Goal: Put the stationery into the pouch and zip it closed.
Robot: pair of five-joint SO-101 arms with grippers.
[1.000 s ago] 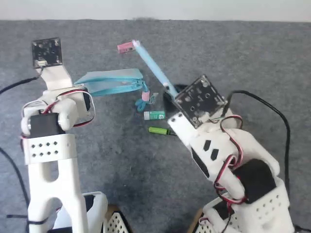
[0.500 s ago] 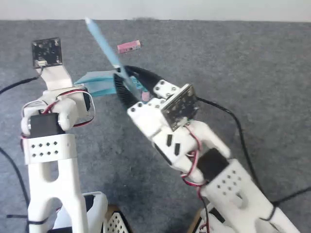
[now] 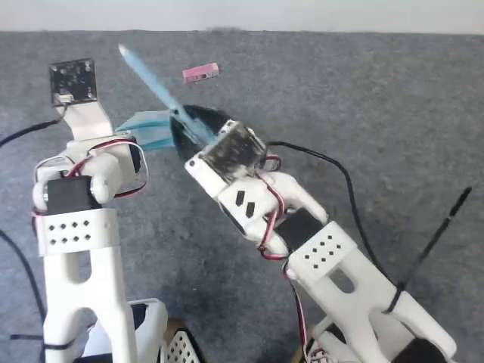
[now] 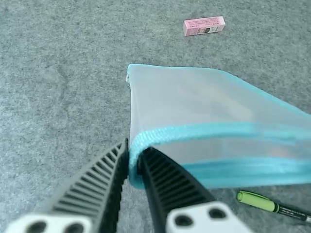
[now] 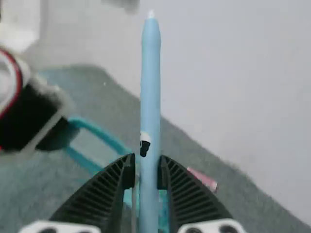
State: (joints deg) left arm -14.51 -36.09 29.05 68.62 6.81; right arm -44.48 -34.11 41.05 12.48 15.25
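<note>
The left hand [image 4: 133, 167] is clamped on the end of the teal pouch [image 4: 194, 111], which stretches away from it. The right hand [image 5: 146, 170] pinches a blue pen [image 5: 150, 82] that juts past its fingertips, with the pouch just below. A pink eraser [image 4: 204, 25] lies beyond the pouch.

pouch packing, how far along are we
Early. Done: the left gripper is clamped on the pouch edge, steadying it. In hand: the right gripper holds the blue pen, raised near the pouch. Left: get that pen in, then the pink eraser and green marker lying on the table, then zip it closed.
</note>
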